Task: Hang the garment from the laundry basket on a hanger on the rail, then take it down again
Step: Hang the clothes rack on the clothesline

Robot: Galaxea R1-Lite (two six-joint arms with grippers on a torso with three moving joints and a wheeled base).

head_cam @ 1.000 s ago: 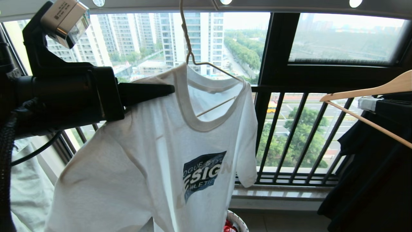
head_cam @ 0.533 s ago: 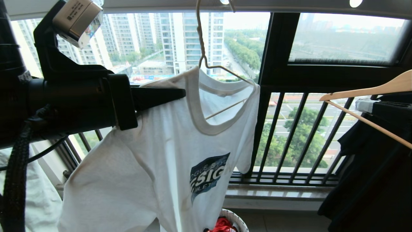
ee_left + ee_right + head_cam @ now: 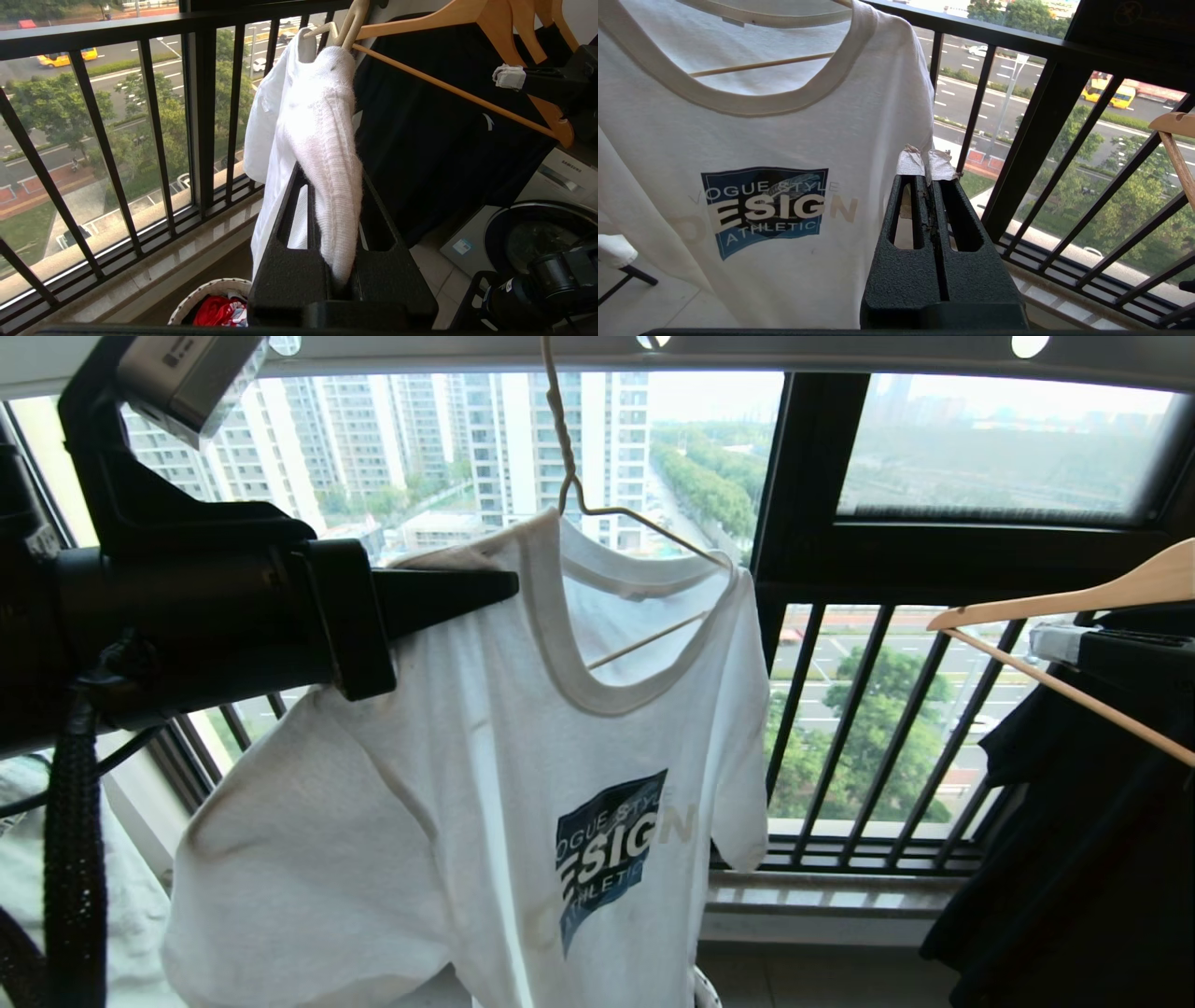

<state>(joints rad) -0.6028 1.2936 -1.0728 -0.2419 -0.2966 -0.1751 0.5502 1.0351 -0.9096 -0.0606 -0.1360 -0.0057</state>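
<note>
White garment (image 3: 448,784) on hanger (image 3: 597,513), my left tool (image 3: 499,586) pinching its shoulder; right tool (image 3: 930,179) pressed together, idle; removal pending.

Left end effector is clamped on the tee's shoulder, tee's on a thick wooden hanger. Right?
Not quite. The left end effector is clamped on the T-shirt shoulder, but the head view shows it on a thin cream wire hanger, not a wooden one.
</note>
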